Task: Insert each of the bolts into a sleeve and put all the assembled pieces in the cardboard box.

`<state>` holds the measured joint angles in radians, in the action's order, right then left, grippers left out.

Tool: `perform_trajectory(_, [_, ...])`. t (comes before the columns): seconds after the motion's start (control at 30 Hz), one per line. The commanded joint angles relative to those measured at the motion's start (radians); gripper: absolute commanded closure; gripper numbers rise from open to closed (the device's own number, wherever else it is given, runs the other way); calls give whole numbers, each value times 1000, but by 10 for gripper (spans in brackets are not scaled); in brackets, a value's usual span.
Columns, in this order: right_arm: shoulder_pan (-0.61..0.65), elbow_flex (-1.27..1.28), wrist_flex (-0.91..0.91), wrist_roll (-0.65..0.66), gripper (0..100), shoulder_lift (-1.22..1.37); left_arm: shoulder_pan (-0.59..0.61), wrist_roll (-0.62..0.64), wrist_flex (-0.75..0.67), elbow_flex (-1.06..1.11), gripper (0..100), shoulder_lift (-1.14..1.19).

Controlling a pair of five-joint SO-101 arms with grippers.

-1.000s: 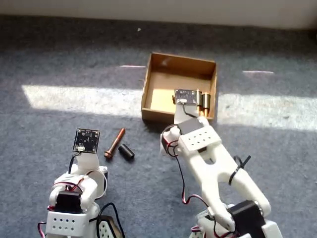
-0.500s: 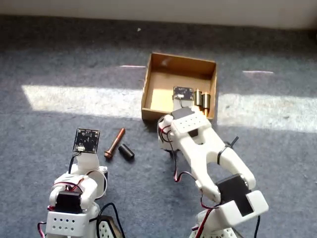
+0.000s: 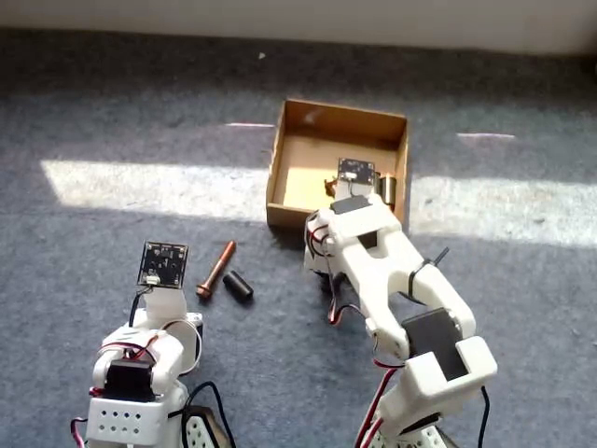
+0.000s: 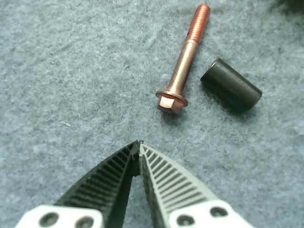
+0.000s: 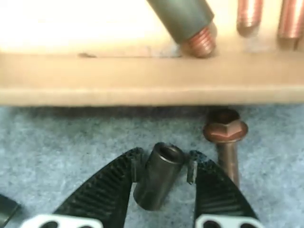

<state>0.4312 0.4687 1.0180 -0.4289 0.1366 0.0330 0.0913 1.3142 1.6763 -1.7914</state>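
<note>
A copper bolt point(image 4: 183, 66) and a black sleeve point(image 4: 231, 85) lie side by side on the grey carpet, just ahead of my left gripper point(image 4: 139, 145), which is shut and holds nothing. In the high view this bolt point(image 3: 216, 269) and sleeve point(image 3: 237, 286) sit left of the cardboard box point(image 3: 276, 159). My right gripper point(image 5: 164, 164) is part open around another black sleeve point(image 5: 156, 183) just outside the box's front wall point(image 5: 142, 78). A second bolt point(image 5: 227, 142) lies on the carpet beside it. Inside the box rests an assembled piece point(image 5: 185, 19).
More copper bolt ends point(image 5: 249, 14) show in the box beside the assembled piece. The right arm point(image 3: 392, 271) stretches from the near edge to the box front. Open carpet lies to the left and right of the box.
The right arm's elbow has folded up and forward while its wrist stayed at the box's front wall, shifting slightly right. The left arm, bolt and sleeve have not moved.
</note>
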Motion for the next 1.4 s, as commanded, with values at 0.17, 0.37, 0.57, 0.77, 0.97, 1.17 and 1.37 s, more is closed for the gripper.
perform_trajectory(0.17, [-13,-15,-31,-14,854,1,10,-6,5,21,990,-31])
perform_trajectory(0.37, [-12,-7,-31,-9,937,-1,10,-6,5,21,990,-31])
perform_trajectory(0.57, [-12,-4,-22,-8,993,-4,10,-8,5,21,990,-31])
perform_trajectory(0.77, [-12,-30,79,37,993,-58,10,-8,5,21,990,-31])
perform_trajectory(0.97, [-16,48,74,55,993,-297,10,-8,5,21,990,-31])
perform_trajectory(1.17, [-24,165,48,57,993,-501,10,-8,5,21,990,-31])
perform_trajectory(1.37, [-82,234,47,57,993,-670,10,-8,5,21,990,-31])
